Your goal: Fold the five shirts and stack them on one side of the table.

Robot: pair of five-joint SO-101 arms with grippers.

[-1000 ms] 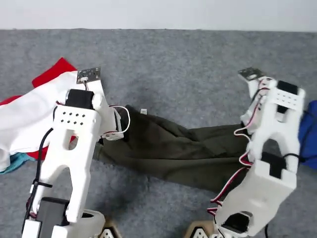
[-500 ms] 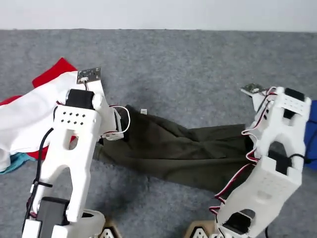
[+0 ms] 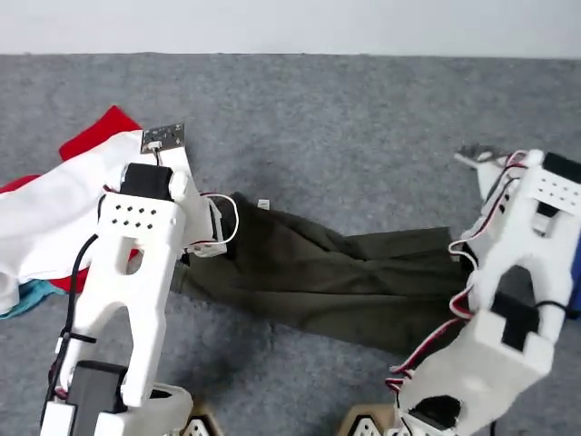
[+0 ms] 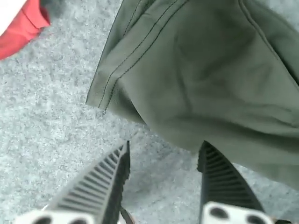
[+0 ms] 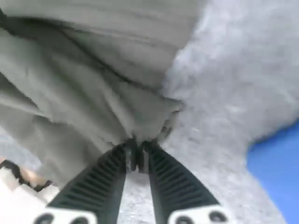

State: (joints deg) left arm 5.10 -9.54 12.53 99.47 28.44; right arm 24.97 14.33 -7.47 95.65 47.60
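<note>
1. The grey table cover (image 3: 345, 118) is bearing all the garments.
2. The olive shirt (image 3: 336, 277) is lying rumpled across the middle of the table, stretching from the left arm (image 3: 136, 272) to the right arm (image 3: 508, 300). The right arm is covering its right end in the high view.
3. A white shirt (image 3: 54, 218) is lying at the left edge, overlapping a red shirt (image 3: 100, 132) that is showing at its far side.
4. A blue shirt (image 5: 275, 177) is lying at the right edge, just beside the olive shirt's right end but apart from it.
5. A teal garment (image 3: 27, 298) is peeking out under the near side of the white shirt.
6. The left gripper (image 4: 166, 149) is hanging over bare cover just beside the olive shirt's left hem corner. Its jaws are standing half open and are holding nothing.
7. The right gripper (image 5: 138, 149) is pinching a bunched fold at the olive shirt's right edge, its jaws pressed narrow on the cloth.
8. A small white tag (image 3: 263, 204) is showing at the olive shirt's far left edge; any print on it is too small to tell.
</note>
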